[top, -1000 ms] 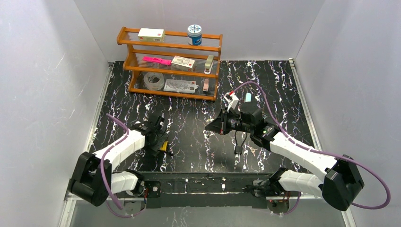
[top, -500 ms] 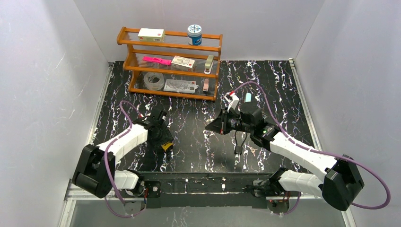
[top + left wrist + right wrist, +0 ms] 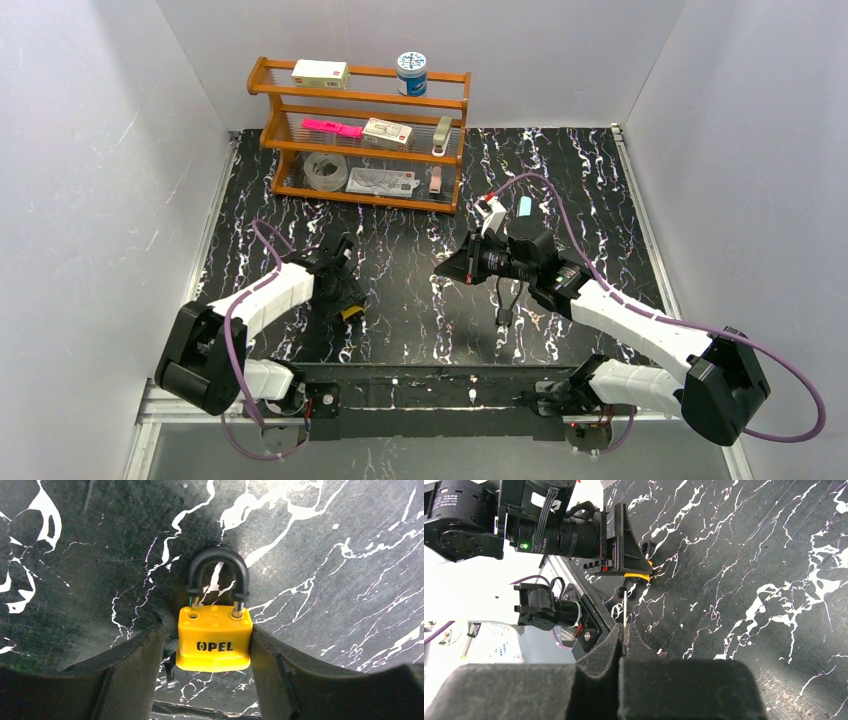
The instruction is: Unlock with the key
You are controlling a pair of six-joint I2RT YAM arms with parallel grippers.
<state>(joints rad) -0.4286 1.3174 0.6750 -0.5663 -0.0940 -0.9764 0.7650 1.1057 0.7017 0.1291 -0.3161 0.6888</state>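
Note:
A yellow padlock (image 3: 214,639) marked OPEL, with a black shackle, sits between my left gripper's (image 3: 207,647) fingers, shackle pointing away from the wrist, just above the black marbled table. In the top view the left gripper (image 3: 345,303) and padlock (image 3: 350,313) are left of centre. My right gripper (image 3: 625,630) is shut on a thin key (image 3: 624,607) whose blade sticks out past the fingertips toward the padlock (image 3: 636,575), with a gap between them. In the top view the right gripper (image 3: 447,270) is at the centre, pointing left.
A wooden three-tier rack (image 3: 360,135) with boxes, a tape roll and a blue tin stands at the back left. A small light-blue object (image 3: 525,205) lies behind the right arm. White walls close in both sides of the table.
My left arm has shifted slightly right and toward the middle with the padlock in it. The right arm and key have stayed still.

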